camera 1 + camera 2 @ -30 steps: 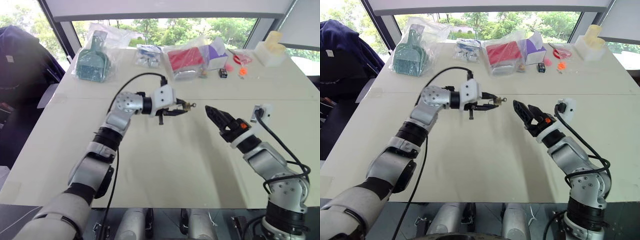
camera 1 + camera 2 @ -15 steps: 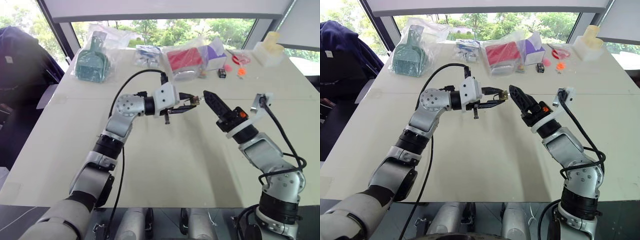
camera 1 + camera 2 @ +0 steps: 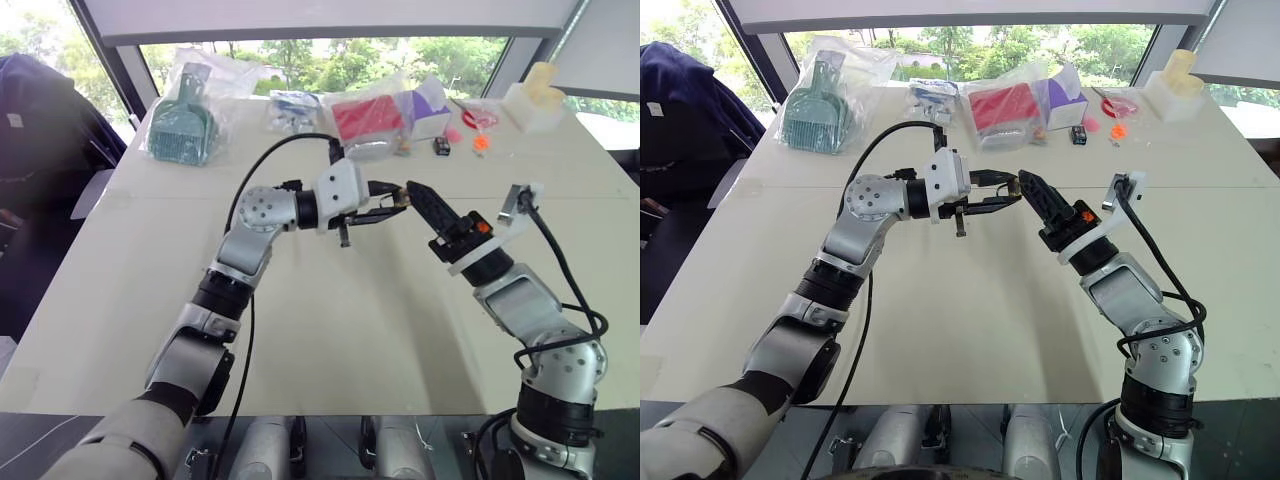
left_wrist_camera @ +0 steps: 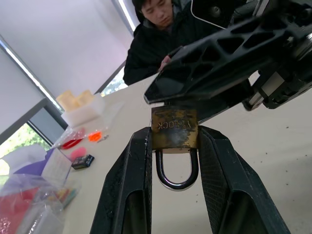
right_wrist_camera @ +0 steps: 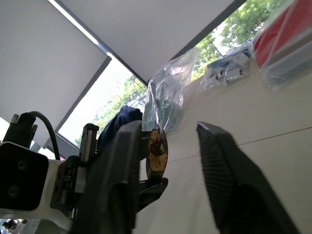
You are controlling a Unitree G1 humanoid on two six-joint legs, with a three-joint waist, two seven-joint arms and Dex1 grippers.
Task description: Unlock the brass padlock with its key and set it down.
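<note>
Pinching brass padlock (image 4: pixel 174 129) mid-air in left hand (image 4: pixel 173 146), keyhole end out | right hand (image 5: pixel 168 161) spread around it, probably lining up

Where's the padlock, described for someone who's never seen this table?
Look above the middle of the pale table, where the two arms meet. The padlock is pinched in the left gripper, off the tabletop. It is small and brass with a silver loop, unlike the bagged items by the window.

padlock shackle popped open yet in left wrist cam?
No. The brass padlock, pinched between the left gripper's fingers, has both legs of its shackle seated in the body.
</note>
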